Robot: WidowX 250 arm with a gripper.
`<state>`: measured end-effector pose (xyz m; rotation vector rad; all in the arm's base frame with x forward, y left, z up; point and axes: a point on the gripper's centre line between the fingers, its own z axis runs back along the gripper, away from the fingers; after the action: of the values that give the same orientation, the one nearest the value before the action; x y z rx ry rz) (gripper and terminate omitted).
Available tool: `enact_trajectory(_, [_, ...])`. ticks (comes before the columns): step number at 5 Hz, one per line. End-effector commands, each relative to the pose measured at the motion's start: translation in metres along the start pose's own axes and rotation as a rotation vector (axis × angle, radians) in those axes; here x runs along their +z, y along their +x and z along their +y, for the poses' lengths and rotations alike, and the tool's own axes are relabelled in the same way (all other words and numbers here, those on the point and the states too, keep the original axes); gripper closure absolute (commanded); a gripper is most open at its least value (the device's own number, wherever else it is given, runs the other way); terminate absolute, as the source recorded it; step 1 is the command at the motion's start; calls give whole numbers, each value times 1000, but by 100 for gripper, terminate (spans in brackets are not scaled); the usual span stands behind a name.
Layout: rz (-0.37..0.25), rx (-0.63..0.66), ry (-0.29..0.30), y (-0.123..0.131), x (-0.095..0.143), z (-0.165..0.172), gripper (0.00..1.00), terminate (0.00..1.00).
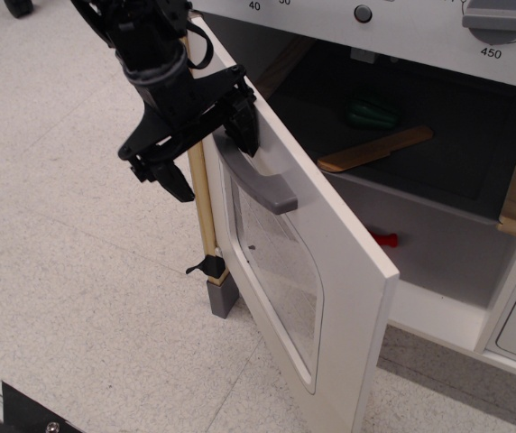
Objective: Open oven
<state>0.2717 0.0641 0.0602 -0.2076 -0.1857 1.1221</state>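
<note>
Showing "40" and "450" on its top panel, the white toy oven with windowed door point(285, 262) stands wide open. The black claw point(206, 135), fingers apart, hangs by the oven's grey bar handle point(256, 173), one finger behind it.

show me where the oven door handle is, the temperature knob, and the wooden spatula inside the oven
oven door handle point(256, 176), main camera view, on the middle of the grey bar.
temperature knob point(502, 18), main camera view, on the grey knob's face at the top right.
wooden spatula point(375, 149), main camera view, on the middle of its flat blade.
</note>
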Motion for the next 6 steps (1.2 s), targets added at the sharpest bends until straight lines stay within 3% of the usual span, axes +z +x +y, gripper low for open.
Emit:
enact_trajectory(1, [27, -217, 16, 32, 22, 12, 0, 0])
enact_trajectory(2, [-16, -324, -21, 22, 37, -2, 0, 0])
enact_trajectory(4, [-85, -255, -124, -21, 79, -34, 0, 0])
enact_trajectory(5, [-26, -203, -104, -51, 75, -47, 0, 0])
enact_trajectory(6, [7, -187, -31, -79, 54, -51, 0, 0])
